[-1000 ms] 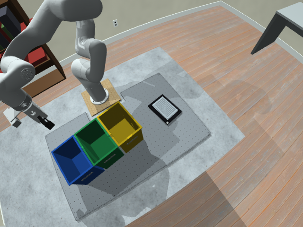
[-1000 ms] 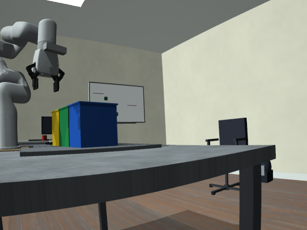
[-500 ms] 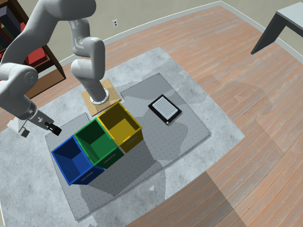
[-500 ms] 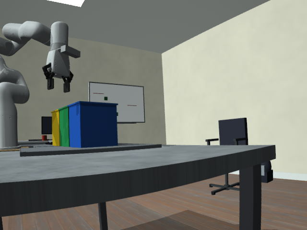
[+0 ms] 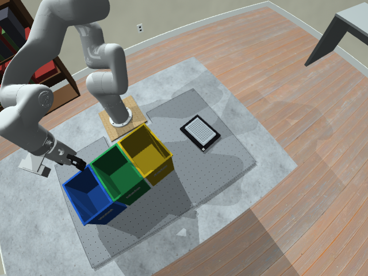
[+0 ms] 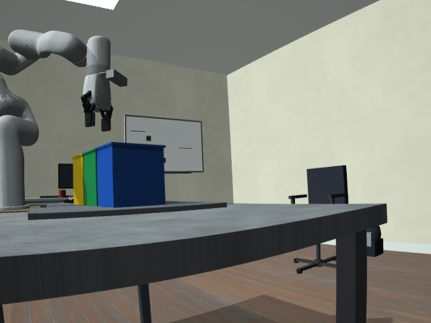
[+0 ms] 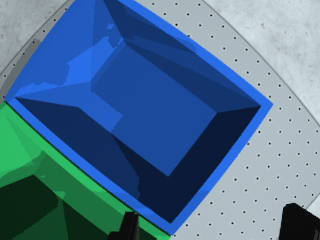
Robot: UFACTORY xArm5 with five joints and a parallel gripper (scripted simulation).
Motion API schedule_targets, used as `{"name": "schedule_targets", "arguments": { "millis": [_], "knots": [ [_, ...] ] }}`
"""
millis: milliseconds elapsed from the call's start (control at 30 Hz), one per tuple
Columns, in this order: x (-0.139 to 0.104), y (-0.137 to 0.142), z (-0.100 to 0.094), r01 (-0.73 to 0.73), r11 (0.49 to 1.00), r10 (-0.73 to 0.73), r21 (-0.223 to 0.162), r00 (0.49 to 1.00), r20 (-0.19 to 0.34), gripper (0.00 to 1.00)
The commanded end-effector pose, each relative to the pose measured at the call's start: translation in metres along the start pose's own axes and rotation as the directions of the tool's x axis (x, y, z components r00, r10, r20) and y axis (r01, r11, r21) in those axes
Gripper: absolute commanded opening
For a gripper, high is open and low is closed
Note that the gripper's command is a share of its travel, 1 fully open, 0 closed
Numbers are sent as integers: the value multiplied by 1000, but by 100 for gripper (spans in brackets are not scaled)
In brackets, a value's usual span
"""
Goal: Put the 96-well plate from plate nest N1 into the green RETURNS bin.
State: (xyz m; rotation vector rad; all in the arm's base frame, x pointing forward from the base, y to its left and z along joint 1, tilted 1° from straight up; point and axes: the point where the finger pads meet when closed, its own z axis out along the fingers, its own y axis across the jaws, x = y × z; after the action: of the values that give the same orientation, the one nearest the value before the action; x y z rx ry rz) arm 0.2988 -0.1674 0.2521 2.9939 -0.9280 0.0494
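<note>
The white 96-well plate lies in its black nest N1 at the back right of the perforated board. The green bin stands upright in the middle of a row, between the blue bin and the yellow bin. My gripper is open and empty. It hangs above the bins, over the blue bin's far edge, far from the plate. In the side view my gripper is clearly higher than the bin rims. The wrist view looks down into the blue bin with the green bin at lower left; the plate is out of that view.
The arm's base stands on a wooden pad behind the yellow bin. The perforated board lies on a grey table top. A bookshelf is at back left. A dark table corner is at upper right.
</note>
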Motion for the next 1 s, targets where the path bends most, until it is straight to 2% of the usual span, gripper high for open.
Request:
{"name": "schedule_targets", "arguments": {
  "millis": [0, 133, 233, 400, 467, 533, 667, 767, 933, 967],
  "knots": [
    [5, -18, -2, 97, 995, -97, 2, 995, 2, 100],
    [7, -33, -2, 97, 995, -97, 3, 995, 2, 100],
    [8, -48, -2, 196, 981, -196, 4, 981, 7, 100],
    [9, -69, -2, 229, 973, -229, 6, 973, 9, 100],
    [9, -69, -2, 229, 973, -229, 6, 973, 9, 100],
    [9, -79, -2, 294, 956, -294, 7, 956, 12, 100],
    [9, -97, -2, 294, 956, -295, 8, 956, 12, 100],
    [8, -112, -1, 388, 922, -388, 10, 921, 16, 100],
    [6, -129, -1, 389, 921, -389, 10, 921, 16, 100],
    [5, -134, -1, 419, 908, -420, 11, 908, 18, 100]
  ]
}}
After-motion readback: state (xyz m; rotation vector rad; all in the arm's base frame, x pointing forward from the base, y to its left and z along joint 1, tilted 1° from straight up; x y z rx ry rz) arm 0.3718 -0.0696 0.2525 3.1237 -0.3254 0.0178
